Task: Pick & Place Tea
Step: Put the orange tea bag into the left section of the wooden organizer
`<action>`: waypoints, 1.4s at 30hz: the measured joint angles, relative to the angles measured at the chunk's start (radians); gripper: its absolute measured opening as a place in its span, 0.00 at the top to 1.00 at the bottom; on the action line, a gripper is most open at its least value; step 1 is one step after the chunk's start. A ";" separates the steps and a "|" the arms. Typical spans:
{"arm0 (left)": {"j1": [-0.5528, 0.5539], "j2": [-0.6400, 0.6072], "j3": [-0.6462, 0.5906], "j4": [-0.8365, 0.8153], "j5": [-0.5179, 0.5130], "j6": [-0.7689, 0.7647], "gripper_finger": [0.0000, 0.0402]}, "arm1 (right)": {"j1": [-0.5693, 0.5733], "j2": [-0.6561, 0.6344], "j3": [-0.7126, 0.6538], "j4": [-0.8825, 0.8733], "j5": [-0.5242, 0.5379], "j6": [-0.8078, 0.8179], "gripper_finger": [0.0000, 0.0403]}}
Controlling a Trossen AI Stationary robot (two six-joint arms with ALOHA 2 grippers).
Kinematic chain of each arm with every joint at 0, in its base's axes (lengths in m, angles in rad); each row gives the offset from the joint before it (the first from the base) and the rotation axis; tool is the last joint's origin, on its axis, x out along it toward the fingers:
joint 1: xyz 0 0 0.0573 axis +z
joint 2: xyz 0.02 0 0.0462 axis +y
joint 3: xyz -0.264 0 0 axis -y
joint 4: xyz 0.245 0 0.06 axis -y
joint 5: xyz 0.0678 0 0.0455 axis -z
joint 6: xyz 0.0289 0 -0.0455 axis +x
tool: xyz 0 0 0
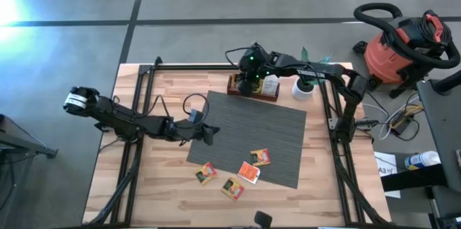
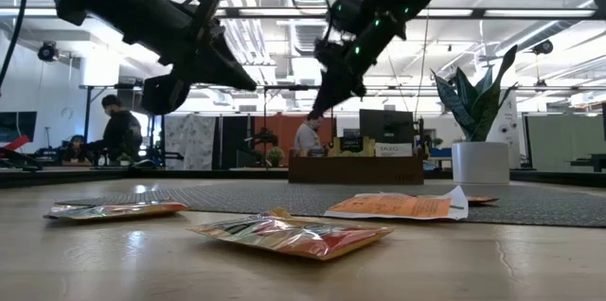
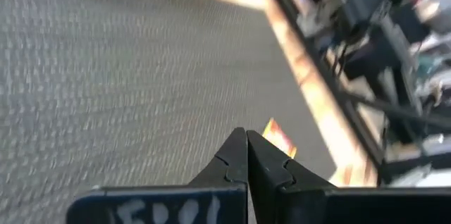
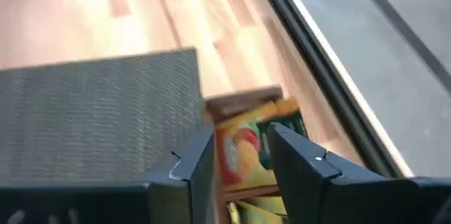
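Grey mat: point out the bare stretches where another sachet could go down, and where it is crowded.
The grey mat is bare across its middle and far part, between the wooden tray and the sachets. The left end effector hangs, shut, over its left edge. The middle of the near edge is crowded: two sachets lie there, two more on the table just off it.

orange-red tea sachets [image 1: 248,173], grey ribbed mat [image 1: 248,132], brown tray [image 1: 253,87]

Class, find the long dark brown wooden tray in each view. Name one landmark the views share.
High view: dark brown wooden tray, at the mat's far edge.
Low view: centre background.
Left wrist view: cannot tell.
Right wrist view: ahead of the right hand.
Shared landmark: grey ribbed mat.
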 joint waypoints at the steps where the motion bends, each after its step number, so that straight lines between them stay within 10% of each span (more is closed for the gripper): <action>1: -0.007 0.000 0.000 -0.021 0.017 -0.004 1.00 | 0.008 -0.016 0.000 0.000 -0.004 -0.005 0.67; 20: -0.441 0.058 0.008 -0.145 0.054 -0.348 1.00 | 0.306 -0.014 -0.002 -0.074 -0.189 0.113 0.71; 42: -0.488 0.403 0.161 -0.139 0.160 -0.476 1.00 | 0.559 0.118 -0.004 -0.034 -0.151 0.356 0.78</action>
